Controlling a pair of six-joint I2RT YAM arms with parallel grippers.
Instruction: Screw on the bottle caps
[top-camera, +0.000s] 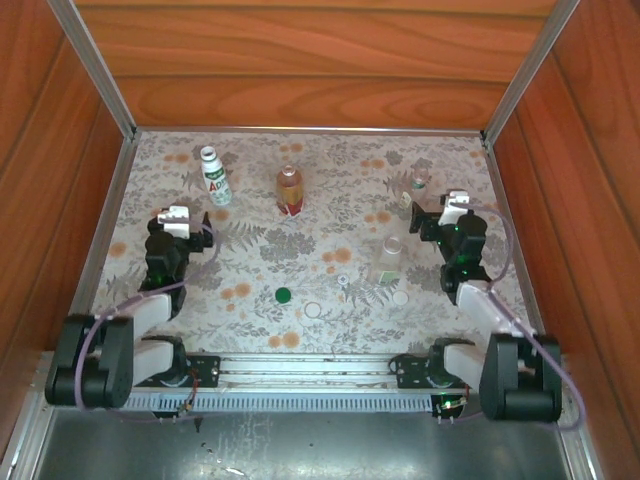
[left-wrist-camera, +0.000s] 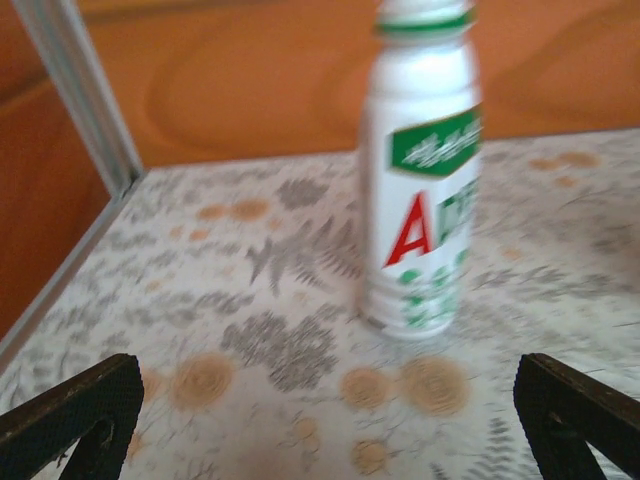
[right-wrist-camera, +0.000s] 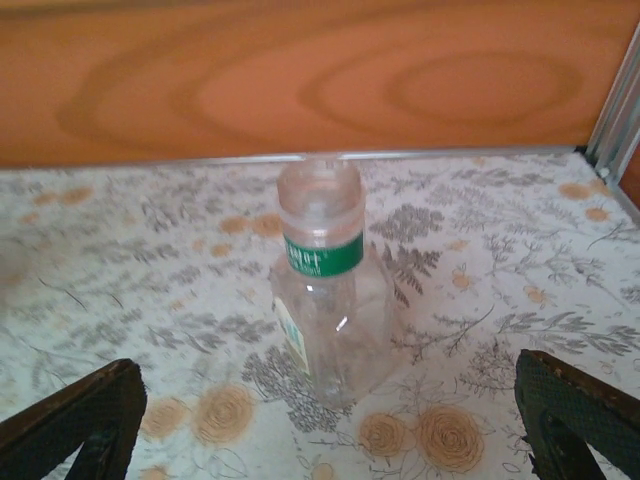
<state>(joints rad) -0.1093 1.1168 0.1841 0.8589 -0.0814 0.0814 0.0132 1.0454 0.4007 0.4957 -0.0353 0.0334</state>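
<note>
On the table (top-camera: 250, 250), my left gripper (top-camera: 193, 216) and right gripper (top-camera: 420, 215), both spread and empty, face the white bottle (top-camera: 214, 177) and clear bottle (right-wrist-camera: 325, 290); next, I judge, comes pinching the green cap (top-camera: 283, 295).

Reddish wood-grain walls (top-camera: 300, 60) close the table (top-camera: 300, 240) in on three sides, with aluminium posts (top-camera: 95, 65) at the back corners. A pale cloth (top-camera: 465, 158) printed with grey ferns and orange flowers covers the table. Along the near edge runs a metal rail (top-camera: 300, 368), then a dull grey sheet (top-camera: 300, 445), perhaps steel. The light is soft and even
</note>
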